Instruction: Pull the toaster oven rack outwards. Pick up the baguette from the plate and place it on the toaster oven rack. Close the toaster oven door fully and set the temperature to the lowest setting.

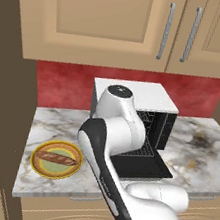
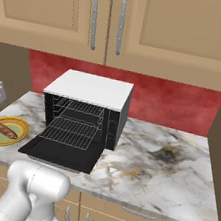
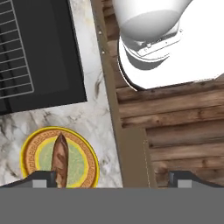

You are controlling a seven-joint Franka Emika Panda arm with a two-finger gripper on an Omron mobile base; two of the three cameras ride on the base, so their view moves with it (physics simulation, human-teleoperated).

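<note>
The toaster oven [image 2: 90,91] stands on the marble counter with its door [image 2: 60,154] folded down flat. The toaster oven rack [image 2: 74,132] sticks out of the cavity over the door. Left of the oven, the baguette [image 1: 57,158] lies across the plate [image 1: 39,166]. In the hand view the plate [image 3: 33,148] with the baguette [image 3: 60,158] sits at lower left, below the black door [image 3: 48,57] and the rack [image 3: 15,48]. My gripper [image 3: 113,180] is open and empty, high above the counter's front edge. Its left fingertip [image 3: 43,179] lies by the plate.
Tan wall cabinets [image 2: 146,27] hang over the oven, in front of a red backsplash [image 2: 174,105]. The counter [image 2: 164,166] stretches free to the oven's right. A wooden floor [image 3: 183,127] lies beyond the counter edge [image 3: 113,109]. My arm hides part of the oven in the left base view.
</note>
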